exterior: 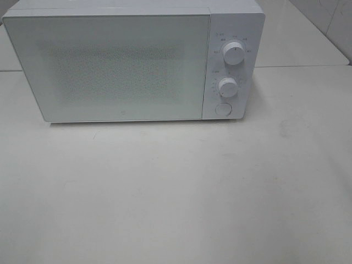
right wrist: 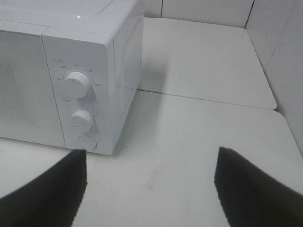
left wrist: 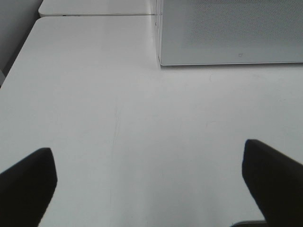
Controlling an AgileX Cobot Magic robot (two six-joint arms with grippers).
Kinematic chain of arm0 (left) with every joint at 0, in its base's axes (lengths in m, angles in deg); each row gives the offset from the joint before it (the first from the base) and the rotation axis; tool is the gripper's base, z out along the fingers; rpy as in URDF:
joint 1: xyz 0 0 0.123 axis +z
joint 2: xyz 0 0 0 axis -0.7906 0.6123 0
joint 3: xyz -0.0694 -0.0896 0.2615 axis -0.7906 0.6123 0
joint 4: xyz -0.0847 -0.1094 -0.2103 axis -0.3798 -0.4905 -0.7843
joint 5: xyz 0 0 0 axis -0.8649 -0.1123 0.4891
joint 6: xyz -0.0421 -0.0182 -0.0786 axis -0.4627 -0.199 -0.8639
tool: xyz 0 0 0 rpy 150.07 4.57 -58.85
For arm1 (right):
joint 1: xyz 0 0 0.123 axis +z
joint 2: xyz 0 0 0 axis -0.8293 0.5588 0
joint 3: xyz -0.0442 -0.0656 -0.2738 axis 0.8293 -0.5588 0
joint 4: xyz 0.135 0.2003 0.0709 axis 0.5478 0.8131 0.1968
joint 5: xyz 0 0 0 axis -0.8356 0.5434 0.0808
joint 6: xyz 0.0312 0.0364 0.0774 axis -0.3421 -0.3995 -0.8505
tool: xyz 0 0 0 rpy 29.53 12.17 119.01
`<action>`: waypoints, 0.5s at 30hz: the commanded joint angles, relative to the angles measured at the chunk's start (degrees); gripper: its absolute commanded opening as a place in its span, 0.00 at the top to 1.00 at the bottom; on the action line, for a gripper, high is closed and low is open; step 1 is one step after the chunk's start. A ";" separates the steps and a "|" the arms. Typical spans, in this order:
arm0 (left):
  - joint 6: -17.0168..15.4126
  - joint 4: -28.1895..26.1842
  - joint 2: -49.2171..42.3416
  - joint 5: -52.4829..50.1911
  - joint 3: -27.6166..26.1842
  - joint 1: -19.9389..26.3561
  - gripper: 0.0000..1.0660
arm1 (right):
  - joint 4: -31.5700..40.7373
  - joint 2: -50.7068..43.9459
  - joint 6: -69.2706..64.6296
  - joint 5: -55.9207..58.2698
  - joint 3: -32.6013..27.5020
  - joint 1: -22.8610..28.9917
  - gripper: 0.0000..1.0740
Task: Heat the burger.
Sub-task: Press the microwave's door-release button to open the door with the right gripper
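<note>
The left gripper (left wrist: 150,189) is held spread wide and the right gripper partly open above the table (exterior: 176,192). Ahead of both, the microwave (exterior: 110,66) is seen shut, its knobs (right wrist: 76,85) before the right gripper. Where the burger lies cannot be told.

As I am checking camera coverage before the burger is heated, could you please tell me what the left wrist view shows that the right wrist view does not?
Only the left wrist view: the open left gripper and the lower corner of the microwave door away from the controls. Only the right wrist view: the partly open right gripper, the upper knob, lower knob, round button and the tiled wall. Both: the microwave, the white table, and no burger.
</note>
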 commanded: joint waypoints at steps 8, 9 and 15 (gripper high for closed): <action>-0.29 -0.17 -0.40 -0.86 0.00 0.06 0.05 | -0.23 9.91 -0.46 -16.10 -1.89 -0.34 0.30; -0.29 -0.17 -0.40 -0.86 0.00 0.06 0.05 | -0.23 11.75 -0.46 -18.96 -2.23 -0.34 0.30; -0.29 -0.17 -0.40 -0.86 0.00 0.06 0.05 | -0.17 18.22 -0.46 -27.73 -2.23 -0.34 0.30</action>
